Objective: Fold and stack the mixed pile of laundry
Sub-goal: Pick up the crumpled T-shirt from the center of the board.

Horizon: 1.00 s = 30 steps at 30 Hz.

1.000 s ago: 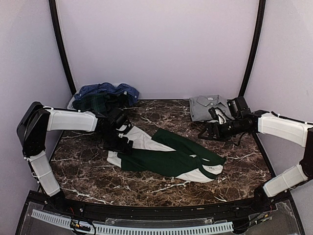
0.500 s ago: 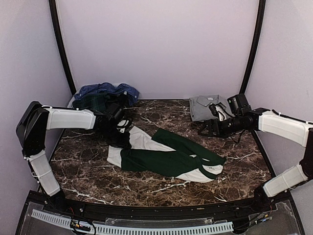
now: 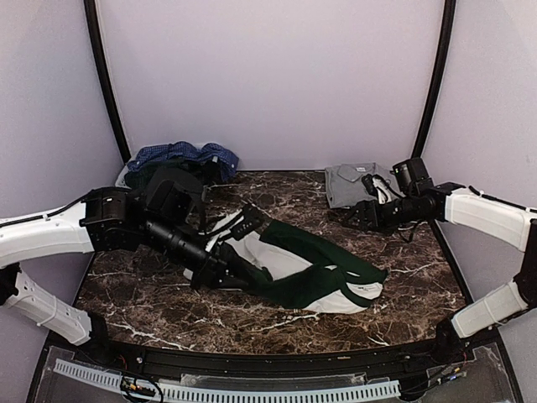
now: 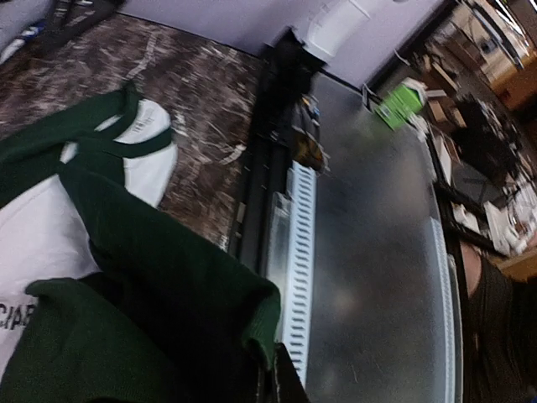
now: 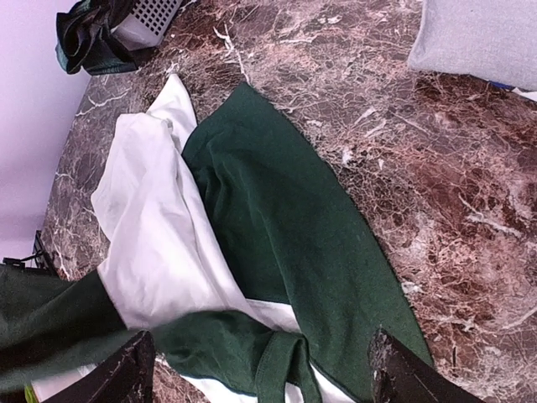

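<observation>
A white tee with dark green sleeves (image 3: pixel 323 270) lies spread across the middle of the marble table (image 3: pixel 151 302). My left gripper (image 3: pixel 220 273) is shut on the cuff of one green sleeve (image 4: pixel 262 323), which hangs lifted over the tee's left part; in the left wrist view the left gripper (image 4: pixel 273 376) pinches that cuff at the bottom edge. My right gripper (image 3: pixel 357 217) hovers open above the back edge of the tee's right part. In its own view the right gripper (image 5: pixel 268 374) is empty over the tee (image 5: pixel 168 243). The rest of the mixed laundry pile (image 3: pixel 180 164) is heaped at the back left.
A blue checked shirt (image 3: pixel 186 153) and a dark green tartan one (image 3: pixel 159 176) fill the pale grey basket (image 5: pixel 153 13) in the back left corner. A folded grey shirt (image 3: pixel 352 180) lies at the back right. The table's front rail (image 4: pixel 300 243) runs close to the left gripper.
My left gripper has shut on the green sleeve and swung toward the near middle, dragging the sleeve over the tee. The right gripper has drawn back slightly and stays open.
</observation>
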Motion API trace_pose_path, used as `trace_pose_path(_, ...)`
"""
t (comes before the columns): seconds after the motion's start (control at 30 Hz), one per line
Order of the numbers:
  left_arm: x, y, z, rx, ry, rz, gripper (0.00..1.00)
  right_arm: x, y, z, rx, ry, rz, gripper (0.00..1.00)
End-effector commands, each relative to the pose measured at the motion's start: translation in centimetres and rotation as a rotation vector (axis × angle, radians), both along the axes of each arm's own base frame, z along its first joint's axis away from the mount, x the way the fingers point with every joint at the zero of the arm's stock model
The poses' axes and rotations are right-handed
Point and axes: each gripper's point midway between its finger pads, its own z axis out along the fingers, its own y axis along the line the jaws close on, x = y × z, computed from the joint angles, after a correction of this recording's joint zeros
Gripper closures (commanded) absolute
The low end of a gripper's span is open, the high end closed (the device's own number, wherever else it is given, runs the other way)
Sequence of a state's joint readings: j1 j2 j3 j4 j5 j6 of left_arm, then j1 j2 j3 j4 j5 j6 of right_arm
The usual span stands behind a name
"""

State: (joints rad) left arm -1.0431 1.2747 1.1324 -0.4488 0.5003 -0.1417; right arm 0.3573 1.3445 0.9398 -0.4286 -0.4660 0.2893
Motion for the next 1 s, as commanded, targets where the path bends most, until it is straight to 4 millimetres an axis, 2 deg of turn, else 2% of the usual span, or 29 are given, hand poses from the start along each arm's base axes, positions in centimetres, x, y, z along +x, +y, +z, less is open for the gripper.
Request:
trace_pose_path(0.0, -8.7, 0.3, -2.8, 0.117, 0.106, -0.319, 0.96, 1.3, -0.3, 1.3, 0.007, -0.042, -0.023, 0.15)
trace_pose_path(0.03, -10.6, 0.1, -3.9, 0.173, 0.117, -0.383, 0.90, 1.4, -0.3, 1.3, 0.007, -0.041, -0.023, 0.16)
trace_pose_path(0.1, -11.7, 0.1, -5.7, 0.280, 0.098, -0.434, 0.78, 1.6, -0.2, 1.2, 0.007, -0.038, -0.020, 0.15)
trace_pose_path(0.13, -11.5, 0.1, -6.2, 0.316, 0.082, -0.426, 0.75, 1.7, -0.1, 1.0, 0.008, -0.035, -0.017, 0.15)
trace_pose_path(0.17, -10.0, 0.0, -6.9, 0.357, 0.026, -0.375, 0.74, 1.7, -0.1, 0.9, 0.007, -0.033, -0.015, 0.16)
trace_pose_path(0.2, -8.4, -0.1, -7.0, 0.358, 0.001, -0.321, 0.69, 1.8, 0.0, 0.7, 0.007, -0.030, -0.014, 0.16)
trace_pose_path(0.23, -6.8, -0.7, -6.1, 0.305, -0.027, -0.248, 0.64, 1.8, 0.0, 0.5, 0.007, -0.026, -0.012, 0.16)
trace_pose_path(0.27, -3.5, -0.6, -5.3, 0.254, -0.017, -0.148, 0.55, 1.9, 0.1, 0.3, 0.008, -0.022, -0.010, 0.16)
trace_pose_path(0.3, -2.1, -1.0, -3.3, 0.140, 0.006, -0.084, 0.51, 2.0, 0.1, 0.1, 0.004, -0.019, -0.010, 0.16)
trace_pose_path(0.33, 1.5, -0.4, -2.1, 0.076, 0.006, 0.029, 0.44, 2.2, 0.1, 0.0, 0.001, -0.020, -0.011, 0.16)
trace_pose_path(0.37, 3.8, -0.2, -0.4, -0.014, -0.020, 0.130, 0.41, 2.5, 0.2, -0.4, -0.005, -0.015, -0.013, 0.17)
trace_pose_path(0.4, 6.7, 0.9, 0.0, -0.035, -0.042, 0.233, 0.35, 2.8, 0.2, -0.8, -0.008, -0.010, -0.014, 0.17)
trace_pose_path(0.47, 11.8, 3.0, 0.0, -0.031, -0.095, 0.430, 0.31, 3.5, 0.4, -1.6, -0.015, 0.003, -0.016, 0.18)
trace_pose_path(0.5, 14.1, 3.6, -0.9, 0.010, -0.101, 0.513, 0.30, 3.9, 0.6, -1.9, -0.016, 0.008, -0.014, 0.18)
trace_pose_path(0.53, 16.7, 4.8, -0.7, 0.025, -0.109, 0.594, 0.30, 4.2, 0.9, -2.3, -0.014, 0.018, -0.008, 0.19)
trace_pose_path(0.57, 18.6, 5.9, -3.2, 0.117, -0.078, 0.672, 0.30, 4.6, 1.2, -2.7, -0.013, 0.023, -0.003, 0.20)
trace_pose_path(0.6, 20.7, 7.4, -3.4, 0.144, -0.058, 0.742, 0.30, 5.0, 1.5, -2.9, -0.016, 0.024, -0.001, 0.21)
trace_pose_path(0.63, 22.0, 7.6, -5.5, 0.196, -0.016, 0.774, 0.31, 5.3, 1.7, -3.4, -0.021, 0.028, 0.002, 0.22)
trace_pose_path(0.67, 23.4, 8.2, -5.2, 0.201, -0.012, 0.811, 0.33, 5.6, 2.0, -3.5, -0.023, 0.028, 0.006, 0.24)
trace_pose_path(0.7, 24.3, 8.4, -6.9, 0.244, 0.012, 0.829, 0.34, 5.9, 2.3, -3.8, -0.027, 0.028, 0.012, 0.25)
trace_pose_path(0.73, 25.2, 8.6, -6.7, 0.249, 0.014, 0.847, 0.36, 6.2, 2.6, -4.0, -0.029, 0.029, 0.018, 0.25)
trace_pose_path(0.8, 26.5, 8.6, -9.2, 0.318, 0.052, 0.862, 0.38, 6.7, 3.2, -4.5, -0.039, 0.030, 0.028, 0.26)
trace_pose_path(0.97, 27.8, 8.1, -13.2, 0.411, 0.101, 0.863, 0.40, 8.0, 4.9, -5.7, -0.068, 0.034, 0.059, 0.26)
